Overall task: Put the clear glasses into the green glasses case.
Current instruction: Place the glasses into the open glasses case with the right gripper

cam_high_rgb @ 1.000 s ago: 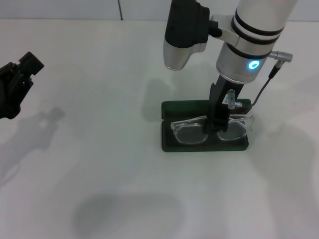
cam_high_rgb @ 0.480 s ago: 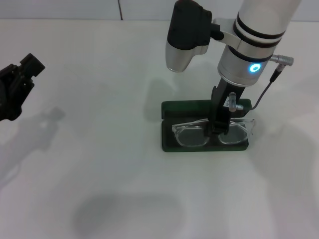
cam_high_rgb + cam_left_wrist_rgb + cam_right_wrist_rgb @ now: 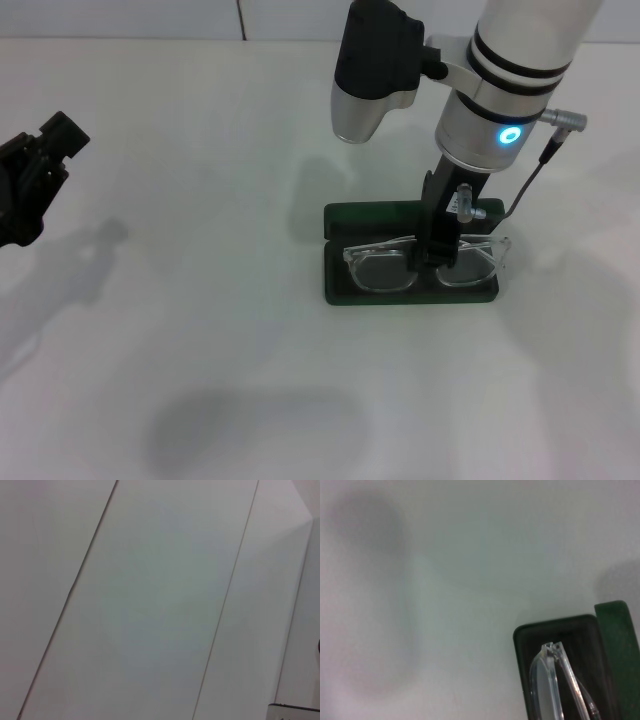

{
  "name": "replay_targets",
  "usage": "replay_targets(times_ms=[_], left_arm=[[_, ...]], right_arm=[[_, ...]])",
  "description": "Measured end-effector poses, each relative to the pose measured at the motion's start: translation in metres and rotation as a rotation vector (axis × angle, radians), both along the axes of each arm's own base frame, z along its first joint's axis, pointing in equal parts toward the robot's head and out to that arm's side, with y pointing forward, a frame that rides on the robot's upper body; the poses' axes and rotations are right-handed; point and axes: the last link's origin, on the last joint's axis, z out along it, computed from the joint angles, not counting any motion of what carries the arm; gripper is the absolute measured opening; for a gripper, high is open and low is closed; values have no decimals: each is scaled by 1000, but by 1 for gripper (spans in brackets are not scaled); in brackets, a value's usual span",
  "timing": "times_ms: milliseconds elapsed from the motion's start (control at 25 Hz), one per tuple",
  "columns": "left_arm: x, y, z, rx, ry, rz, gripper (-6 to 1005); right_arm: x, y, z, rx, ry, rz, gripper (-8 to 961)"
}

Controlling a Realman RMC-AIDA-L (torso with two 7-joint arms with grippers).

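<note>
Clear glasses (image 3: 425,263) at right tool (image 3: 437,256)

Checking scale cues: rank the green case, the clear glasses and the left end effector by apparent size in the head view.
1. Green glasses case, largest.
2. Clear glasses, nearly case-length but narrower.
3. Left end effector, parked at the left edge, cropped and nearer the camera, so its rank is unsure.

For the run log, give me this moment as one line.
right pincer: at glasses bridge | glasses: over open case tray | left pincer: idle, far left
</note>
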Motion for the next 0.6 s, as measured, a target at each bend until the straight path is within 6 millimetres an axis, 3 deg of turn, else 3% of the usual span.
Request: replay_targets(times_ms=[600], left_arm=[[0, 0, -3, 0, -3, -1, 98]], right_arm=[[0, 1, 0, 7, 2, 3, 94]])
